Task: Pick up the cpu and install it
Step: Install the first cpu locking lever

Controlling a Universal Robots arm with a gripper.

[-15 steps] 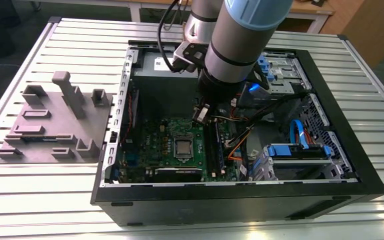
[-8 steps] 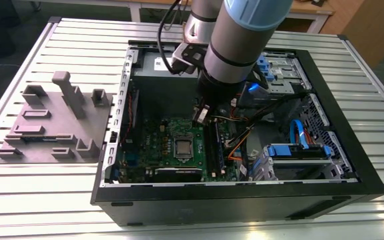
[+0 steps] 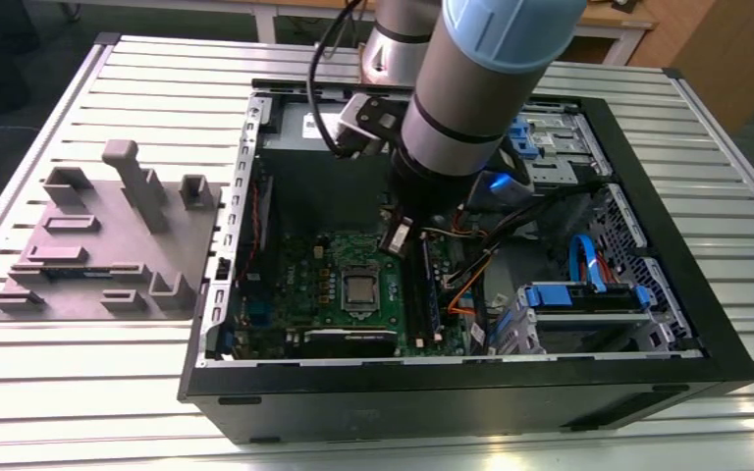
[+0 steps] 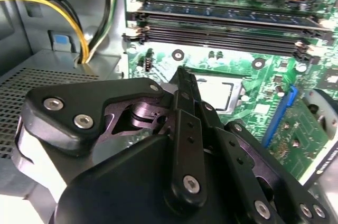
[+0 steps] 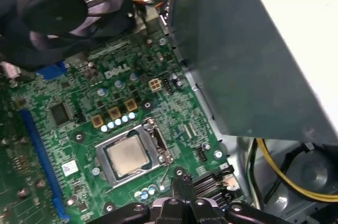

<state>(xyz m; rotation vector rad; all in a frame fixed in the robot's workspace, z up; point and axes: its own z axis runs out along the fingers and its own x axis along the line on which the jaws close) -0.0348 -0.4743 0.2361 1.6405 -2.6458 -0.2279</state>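
So on the exterior view's left there's a grey plastic fixture tray (image 3: 102,245) with upright pegs and slots, sitting on the ribbed metal table (image 3: 36,383) just beside the open PC case (image 3: 482,392). Moving right into the case, the green motherboard (image 3: 311,294) lies flat on the bottom, and the cpu (image 3: 360,287) is already sitting in its socket there, silver top facing up, with the metal retention frame (image 5: 142,129) around it; you can see it nicely in the first wrist view too (image 5: 127,156). The arm (image 3: 482,78) comes down into the case just right of the socket, and the gripper (image 3: 400,235) hangs above the board near the RAM slots (image 4: 222,28), apart from the chip and not holding anything. In the second wrist view the fingers (image 4: 185,108) look pressed together into one thin black blade, pointing toward the socket. Further right there's a bundle of orange and yellow cables (image 3: 469,270), then the drive cage with blue latches (image 3: 580,294) on the exterior view's right.
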